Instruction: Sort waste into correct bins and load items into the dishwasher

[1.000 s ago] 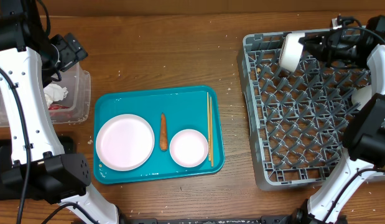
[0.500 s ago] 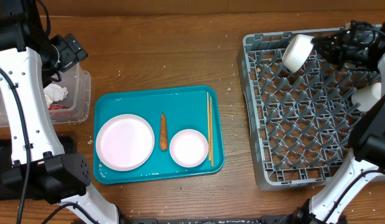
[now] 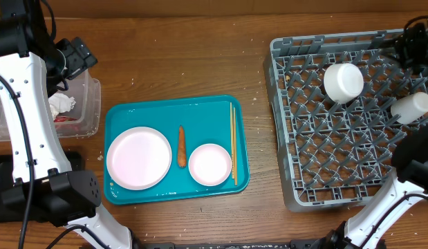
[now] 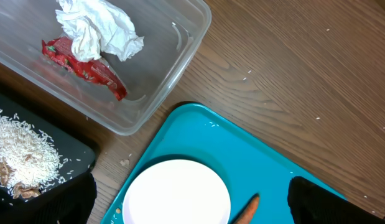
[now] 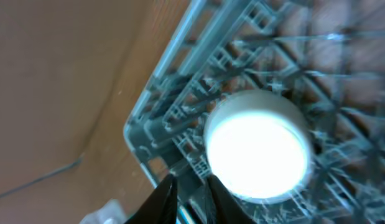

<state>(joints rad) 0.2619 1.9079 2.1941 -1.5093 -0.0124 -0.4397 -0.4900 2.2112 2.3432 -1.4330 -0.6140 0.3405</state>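
Item: small bowl, loose on far pegs of dish rack; right gripper, narrowly parted, empty, best lifts straight clear without nudging it; left gripper wide, empty.

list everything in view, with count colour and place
teal tray: 1, teal, table centre
large plate: 1, white, tray's left
small plate: 1, white, tray's right
carrot: 1, orange, between the plates
thin sticks: unclear, tan, tray's right edge
dish rack: 1, grey, table right
bowl: 1, white, in rack
cup: 1, white, rack's right side
clear tub: 1, clear, table left
napkin: 1, white, in tub
wrapper: 1, red, in tub
black tray: 1, black, beside tub
rice scraps: pile, pale, on black tray
left hand: 1, open, above clear tub
right hand: 1, empty, over rack
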